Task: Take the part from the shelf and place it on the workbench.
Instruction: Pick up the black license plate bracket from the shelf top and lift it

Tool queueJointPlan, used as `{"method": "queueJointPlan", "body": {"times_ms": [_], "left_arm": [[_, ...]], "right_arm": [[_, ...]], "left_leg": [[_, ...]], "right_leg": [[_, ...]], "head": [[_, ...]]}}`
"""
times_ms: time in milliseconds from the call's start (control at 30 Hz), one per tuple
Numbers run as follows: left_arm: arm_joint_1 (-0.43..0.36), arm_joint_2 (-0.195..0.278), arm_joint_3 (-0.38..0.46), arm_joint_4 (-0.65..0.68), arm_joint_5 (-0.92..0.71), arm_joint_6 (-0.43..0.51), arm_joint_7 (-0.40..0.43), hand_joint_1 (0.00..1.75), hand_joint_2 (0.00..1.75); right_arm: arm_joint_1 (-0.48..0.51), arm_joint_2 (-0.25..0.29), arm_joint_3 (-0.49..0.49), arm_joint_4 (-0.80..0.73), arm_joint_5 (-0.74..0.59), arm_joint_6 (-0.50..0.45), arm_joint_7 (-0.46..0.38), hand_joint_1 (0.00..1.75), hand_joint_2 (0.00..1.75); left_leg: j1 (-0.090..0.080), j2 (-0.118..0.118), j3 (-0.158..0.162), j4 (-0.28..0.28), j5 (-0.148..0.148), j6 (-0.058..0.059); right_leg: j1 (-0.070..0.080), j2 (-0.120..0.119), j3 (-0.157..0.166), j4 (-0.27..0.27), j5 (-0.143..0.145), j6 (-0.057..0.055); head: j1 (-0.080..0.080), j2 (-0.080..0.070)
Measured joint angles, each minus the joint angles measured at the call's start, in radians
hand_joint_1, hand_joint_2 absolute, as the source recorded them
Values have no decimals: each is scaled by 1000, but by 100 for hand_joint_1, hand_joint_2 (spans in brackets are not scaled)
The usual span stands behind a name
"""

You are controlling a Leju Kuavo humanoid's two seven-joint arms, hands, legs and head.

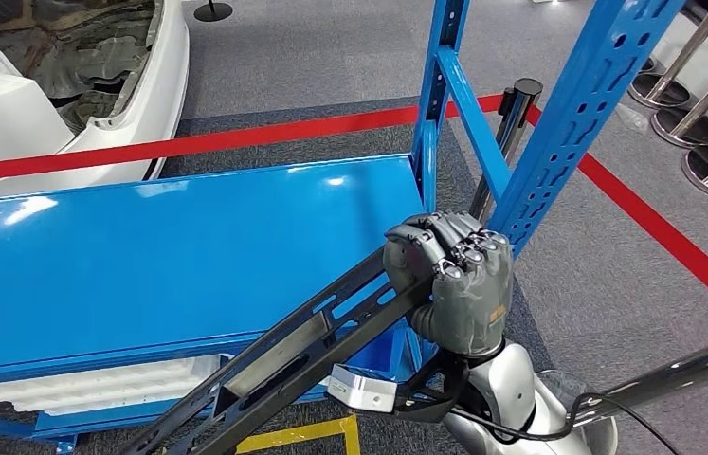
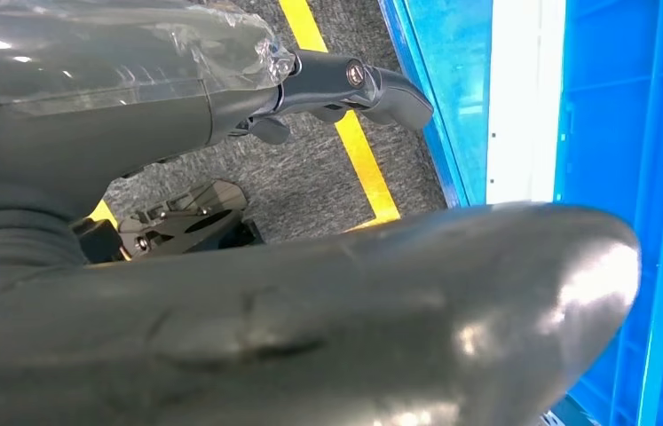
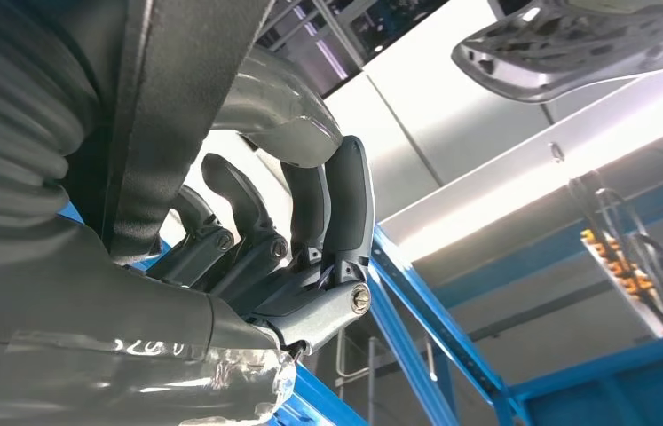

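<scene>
Right hand (image 1: 449, 284) gripping long slotted dark metal part (image 1: 274, 365), glossy blue shelf (image 1: 141, 256)

Grey ribbed right hand (image 1: 459, 284), dark fingers (image 3: 345, 204), silver forearm, black cable

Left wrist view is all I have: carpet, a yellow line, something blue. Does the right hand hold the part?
Observer: Yes, the right hand grips the long black part near its upper end.
Operator: Where, relative to the shelf?
Observer: At the front corner of the blue shelf, beside the blue upright; the part slants down across the front edge.
Operator: What's beyond the shelf?
Observer: A red barrier belt and a white car body.
</scene>
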Motion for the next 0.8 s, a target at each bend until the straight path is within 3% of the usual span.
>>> {"method": "queueJointPlan", "body": {"times_ms": [500,800], "left_arm": [[0,0,-1,0,-5,-1,-3,0,0],[-8,0,-3,0,-13,-26,-5,0,0]], "right_arm": [[66,29,-77,-109,34,0,-91,175,175],[70,33,-82,-131,46,0,-72,175,175]], "left_leg": [[0,0,0,0,0,1],[0,0,0,0,0,1]], "right_leg": [[0,0,0,0,0,0],[0,0,1,0,0,0]], "head": [[0,0],[0,0]]}}
